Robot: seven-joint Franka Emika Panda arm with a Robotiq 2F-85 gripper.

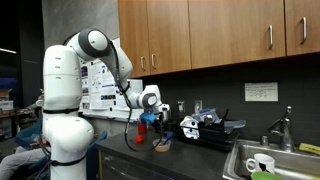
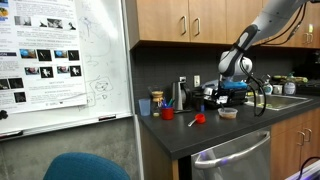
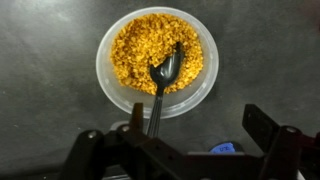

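A clear plastic bowl [image 3: 158, 60] full of yellow grains sits on the dark countertop [image 3: 40, 120]. A black spoon [image 3: 164, 72] rests in it, its handle leaning over the near rim toward me. My gripper [image 3: 197, 125] hovers above the bowl's near edge, open, with nothing between its fingers. The left finger [image 3: 135, 115] is close beside the spoon handle. In both exterior views the gripper [image 1: 150, 122] [image 2: 232, 96] hangs a little above the bowl [image 1: 162, 147] [image 2: 228, 113].
A sink [image 1: 268, 162] with a faucet [image 1: 285, 128] lies along the counter. Dark appliances and clutter [image 1: 205, 128] stand against the wall. A red cup [image 2: 168, 113] and a small red item [image 2: 198, 118] sit nearby. A whiteboard [image 2: 60, 60] and upper cabinets [image 1: 200, 30] border the space.
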